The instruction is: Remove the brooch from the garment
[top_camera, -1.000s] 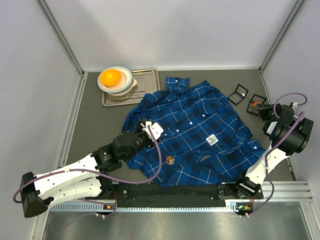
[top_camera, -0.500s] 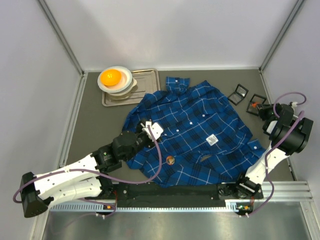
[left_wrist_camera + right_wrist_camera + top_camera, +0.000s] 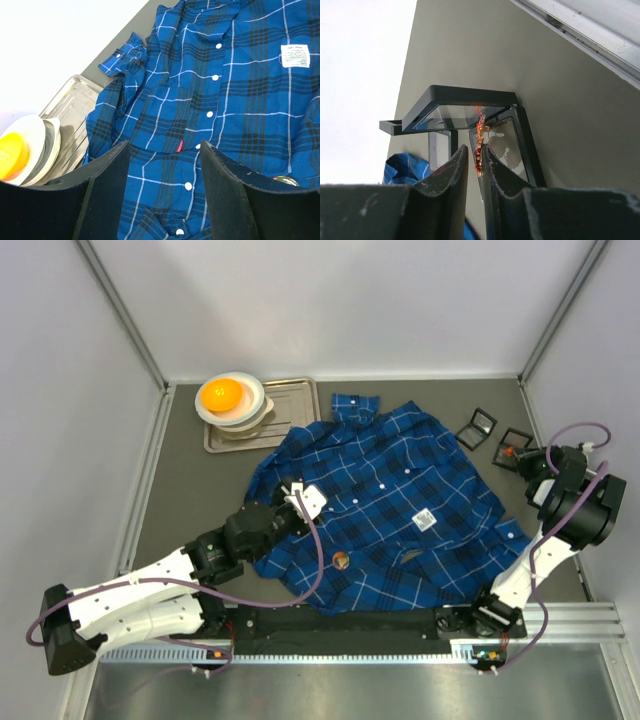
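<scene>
The dark-blue plaid shirt (image 3: 385, 505) lies spread out mid-table and also fills the left wrist view (image 3: 240, 95). A small round brown brooch (image 3: 340, 561) sits on its lower front, and its edge peeks out beside my left gripper's right finger (image 3: 286, 180). My left gripper (image 3: 300, 496) hovers open and empty over the shirt's button placket (image 3: 165, 152). My right gripper (image 3: 526, 453) is at the far right, over an open black display box (image 3: 505, 137). Its jaws (image 3: 475, 150) are nearly closed on a thin orange-red brooch (image 3: 479, 137), which stands on edge between the tips.
A second black display box (image 3: 477, 427) lies beside the first (image 3: 515, 439). A metal tray (image 3: 290, 405) at the back left carries stacked white plates and a yellow bowl (image 3: 222, 394). Walls close in on the left, back and right.
The right wrist has shifted very slightly to the left, still at the display boxes. The left arm and the shirt have not moved.
</scene>
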Motion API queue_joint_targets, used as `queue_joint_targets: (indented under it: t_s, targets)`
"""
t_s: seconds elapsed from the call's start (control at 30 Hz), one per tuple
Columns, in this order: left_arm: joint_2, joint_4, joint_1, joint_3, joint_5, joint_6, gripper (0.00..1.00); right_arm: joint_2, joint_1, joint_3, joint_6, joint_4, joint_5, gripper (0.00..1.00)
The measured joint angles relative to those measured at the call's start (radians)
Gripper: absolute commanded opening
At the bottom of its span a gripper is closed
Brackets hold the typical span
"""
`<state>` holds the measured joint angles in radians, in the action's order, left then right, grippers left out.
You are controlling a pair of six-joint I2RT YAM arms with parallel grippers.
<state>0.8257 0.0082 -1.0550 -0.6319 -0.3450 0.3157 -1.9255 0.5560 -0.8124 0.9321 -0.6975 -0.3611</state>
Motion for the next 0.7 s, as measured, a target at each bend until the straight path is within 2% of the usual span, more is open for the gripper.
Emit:
queue_joint_targets:
  t_s: [0.1,0.27,0.7]
  targets:
    - [0.0,0.0,0.0,0.0,0.0,0.0,0.63,0.0,0.0,-0.002,-0.008,0.01,0.001,0.14]
    - [0.0,0.0,0.001,0.0,0.007,0.0,0.63,0.0,0.0,-0.002,-0.014,0.018,0.001,0.0]
    - [0.0,0.0,0.001,0.0,0.013,-0.001,0.63,0.0,0.0,0.0,0.004,-0.014,-0.008,0.0]
